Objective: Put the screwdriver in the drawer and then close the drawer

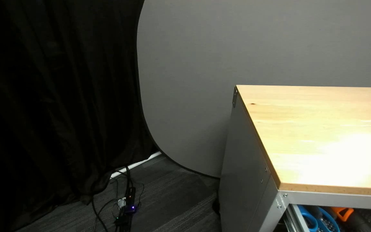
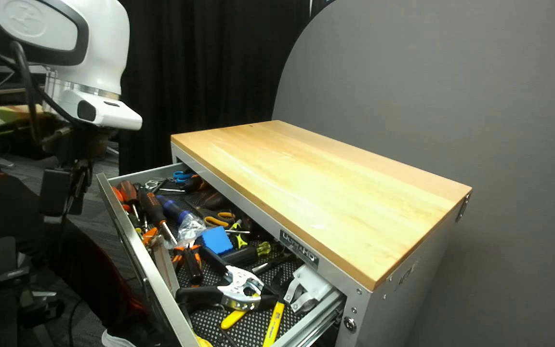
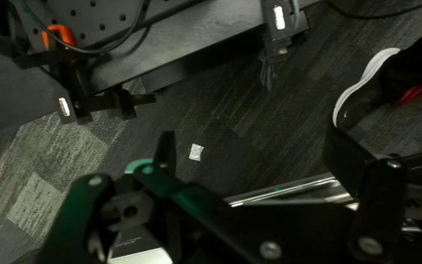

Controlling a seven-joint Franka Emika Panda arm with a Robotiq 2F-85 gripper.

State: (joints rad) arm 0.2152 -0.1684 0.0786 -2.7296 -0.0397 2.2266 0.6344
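"Dark curtain [image 2: 210, 72] and grey panel [image 2: 427, 120] back the cabinet [image 2: 403, 284]. Where's the drawer [image 2: 158, 284]?"

"Pulled out beneath the wooden top [image 2: 306, 183], screwdrivers [image 2: 152, 209] lying inside; which one is meant is unclear."

"And the tool [image 3: 256, 156]?"

"Hanging over floor [image 3: 214, 117] near the drawer, fingers [image 3: 344, 161] spread wide apart."

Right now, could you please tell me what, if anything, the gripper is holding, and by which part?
Nothing is held: the wrist view shows the gripper open, with floor visible between its fingers.

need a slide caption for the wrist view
Empty, open jaws above streaked carpet, with a small pale scrap on it and a white-soled shoe at image right.
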